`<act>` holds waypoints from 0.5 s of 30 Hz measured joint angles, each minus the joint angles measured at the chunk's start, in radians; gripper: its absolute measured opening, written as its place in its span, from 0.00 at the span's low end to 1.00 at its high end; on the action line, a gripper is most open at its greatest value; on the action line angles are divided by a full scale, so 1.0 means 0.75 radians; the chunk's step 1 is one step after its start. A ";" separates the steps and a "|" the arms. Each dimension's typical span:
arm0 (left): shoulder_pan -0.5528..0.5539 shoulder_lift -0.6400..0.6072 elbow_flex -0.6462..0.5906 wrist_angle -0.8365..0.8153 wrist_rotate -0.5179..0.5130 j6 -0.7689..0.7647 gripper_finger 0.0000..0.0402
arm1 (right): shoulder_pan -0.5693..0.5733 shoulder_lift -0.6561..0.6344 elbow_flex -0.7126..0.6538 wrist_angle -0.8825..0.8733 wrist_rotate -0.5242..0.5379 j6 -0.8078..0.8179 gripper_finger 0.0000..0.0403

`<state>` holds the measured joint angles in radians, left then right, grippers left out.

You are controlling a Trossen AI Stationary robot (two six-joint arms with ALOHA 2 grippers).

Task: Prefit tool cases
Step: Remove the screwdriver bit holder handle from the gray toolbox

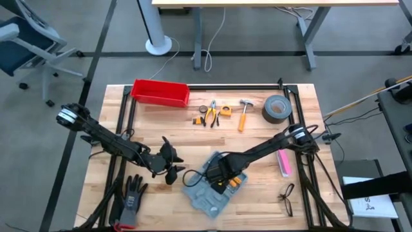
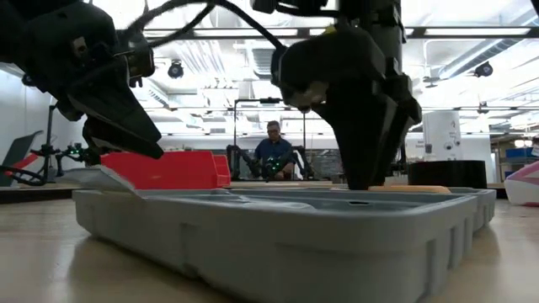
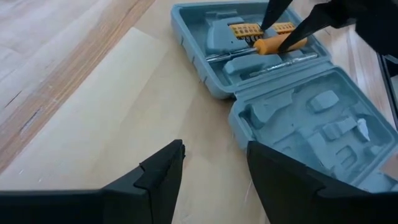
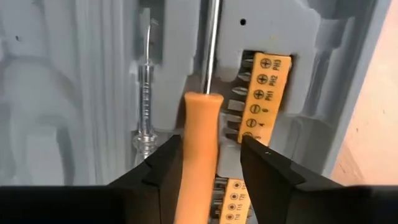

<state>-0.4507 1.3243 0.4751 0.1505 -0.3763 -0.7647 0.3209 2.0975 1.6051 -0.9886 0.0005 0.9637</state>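
Near the front of the wooden surface (image 1: 257,129), the grey-blue tool case (image 1: 209,187) lies wide open and flat. It is hard, smooth plastic, shaped like two shallow trays joined at a hinge. Inside are bumpy moulded slots. One half holds a screwdriver (image 4: 199,155) with a round orange handle and a thin shiny metal shaft. Beside it sits a yellow strip of bits (image 4: 264,93) with small printed marks. A second thin metal tool (image 4: 144,106) lies in a groove close by.

The right end effector (image 4: 210,168) is right over that half, with its two dark fingers spread on either side of the orange handle. A small gap shows on one side, so it looks let go and not squeezing.

The left end effector (image 3: 214,168) hovers just beside the case, over bare wood. Its fingers are apart and hold nothing.

Farther back on the surface are a red box-shaped bin (image 1: 160,92), pliers (image 1: 210,113), a hammer (image 1: 244,113) with an orange handle, and a round roll of grey tape (image 1: 276,108). A dark knobbly glove (image 1: 132,193) lies near the front left corner. A pink thing (image 1: 283,162) and clear glasses (image 1: 287,198) lie on the right side. A person (image 2: 272,151) sits far off in the room behind.
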 joint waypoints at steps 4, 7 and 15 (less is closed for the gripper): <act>0.000 0.000 0.000 0.000 0.001 0.000 0.46 | 0.003 -0.003 -0.051 0.066 -0.015 0.006 0.31; 0.000 0.000 0.000 0.000 0.001 0.000 0.47 | 0.003 0.009 -0.086 0.111 -0.043 -0.008 0.28; -0.001 0.000 0.000 -0.001 0.003 -0.001 0.47 | 0.000 0.055 -0.090 0.117 -0.077 -0.070 0.20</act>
<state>-0.4511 1.3243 0.4751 0.1501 -0.3744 -0.7650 0.3210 2.1387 1.5375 -0.9009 -0.0570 0.9108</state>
